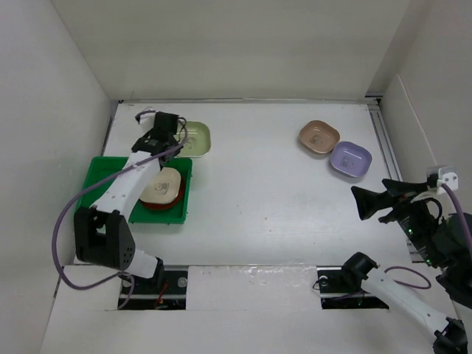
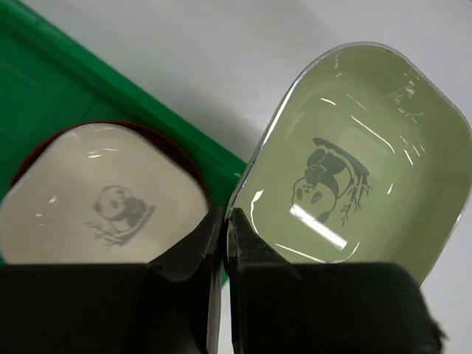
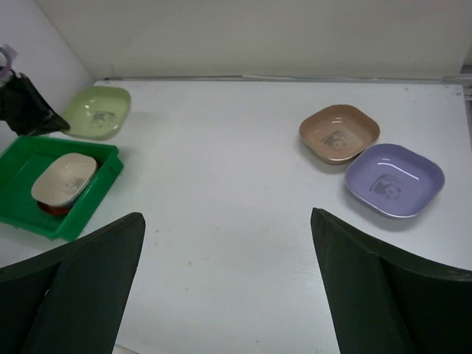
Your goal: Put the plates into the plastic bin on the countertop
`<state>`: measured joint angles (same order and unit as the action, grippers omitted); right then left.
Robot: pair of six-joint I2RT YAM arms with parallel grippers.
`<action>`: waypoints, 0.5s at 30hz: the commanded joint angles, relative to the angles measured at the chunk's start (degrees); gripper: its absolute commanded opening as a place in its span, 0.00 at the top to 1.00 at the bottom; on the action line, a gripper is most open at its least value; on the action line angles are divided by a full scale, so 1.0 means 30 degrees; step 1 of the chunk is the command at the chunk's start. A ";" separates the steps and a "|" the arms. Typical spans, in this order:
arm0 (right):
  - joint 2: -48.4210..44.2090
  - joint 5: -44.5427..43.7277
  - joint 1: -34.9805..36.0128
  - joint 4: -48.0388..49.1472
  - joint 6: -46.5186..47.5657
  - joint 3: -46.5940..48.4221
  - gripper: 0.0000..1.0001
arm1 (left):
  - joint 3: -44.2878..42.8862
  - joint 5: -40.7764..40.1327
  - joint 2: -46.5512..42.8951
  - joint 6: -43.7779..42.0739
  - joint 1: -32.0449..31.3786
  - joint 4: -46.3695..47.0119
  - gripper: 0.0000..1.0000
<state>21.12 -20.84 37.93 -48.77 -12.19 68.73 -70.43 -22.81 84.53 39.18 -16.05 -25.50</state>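
My left gripper (image 1: 168, 137) is shut on the near left rim of the olive green plate (image 2: 354, 169), which sits just beyond the far right corner of the green plastic bin (image 1: 99, 177). The plate is lifted off the countertop (image 1: 258, 184), at least at that rim. In the bin a cream plate (image 1: 162, 186) lies on a red-brown plate (image 1: 157, 206). A tan-pink plate (image 1: 318, 137) and a lavender plate (image 1: 349, 159) lie at the far right. My right gripper (image 1: 369, 204) is open and empty, in front of them. No other plates are in view.
White walls (image 1: 66, 110) close in the countertop on the left, back and right. The bin's left half (image 1: 103, 173) is partly covered by my left arm. In the right wrist view the bin (image 3: 22, 158) and olive plate (image 3: 97, 110) are at the far left.
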 commanded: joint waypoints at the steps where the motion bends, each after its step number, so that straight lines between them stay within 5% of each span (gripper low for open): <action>1: 0.0808 0.1463 0.0217 0.1873 0.0751 -0.0261 0.00 | 0.1618 0.1946 -0.2040 -0.0813 0.2442 0.0208 1.00; 7: 0.1191 0.2140 0.0217 0.2633 0.1103 -0.0263 0.00 | 0.4695 0.1806 -0.5467 0.1059 0.6782 -0.0906 1.00; 15: 0.1164 0.2875 0.0217 0.2811 0.1279 -0.0468 0.00 | 0.6277 -0.0253 -0.9333 0.5423 0.7461 -0.3894 1.00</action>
<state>24.75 -13.87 37.98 -44.25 -9.21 67.59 -53.19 -21.52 61.10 47.88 5.87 -34.02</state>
